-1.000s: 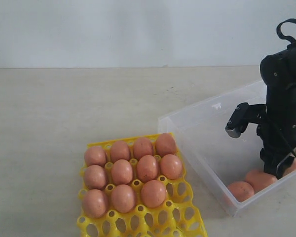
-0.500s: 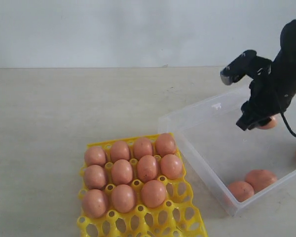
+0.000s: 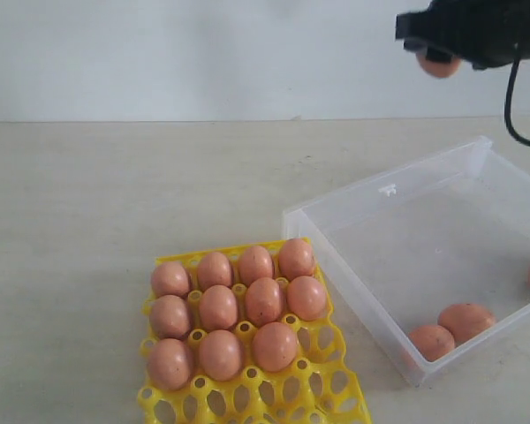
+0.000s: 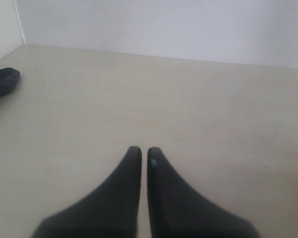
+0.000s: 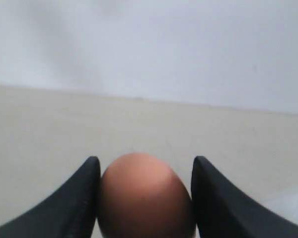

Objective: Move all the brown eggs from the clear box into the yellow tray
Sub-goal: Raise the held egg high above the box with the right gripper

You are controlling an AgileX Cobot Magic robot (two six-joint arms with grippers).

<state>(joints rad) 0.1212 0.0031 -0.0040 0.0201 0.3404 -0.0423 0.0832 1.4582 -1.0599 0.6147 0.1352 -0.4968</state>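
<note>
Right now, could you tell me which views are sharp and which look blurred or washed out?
Exterior view: yellow tray and clear box sharp, light soft, shadows faint. Left wrist view: left hand blurred close to the lens. Right wrist view: right hand and its brown egg soft-edged.

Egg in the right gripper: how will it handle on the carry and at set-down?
Probably slippery: the held egg is smooth and rounded, pinched only at its sides by the right gripper. Likely fragile between those hard fingers, so avoid extra squeeze. Being oval, it may roll unless seated in a yellow tray socket.
</note>
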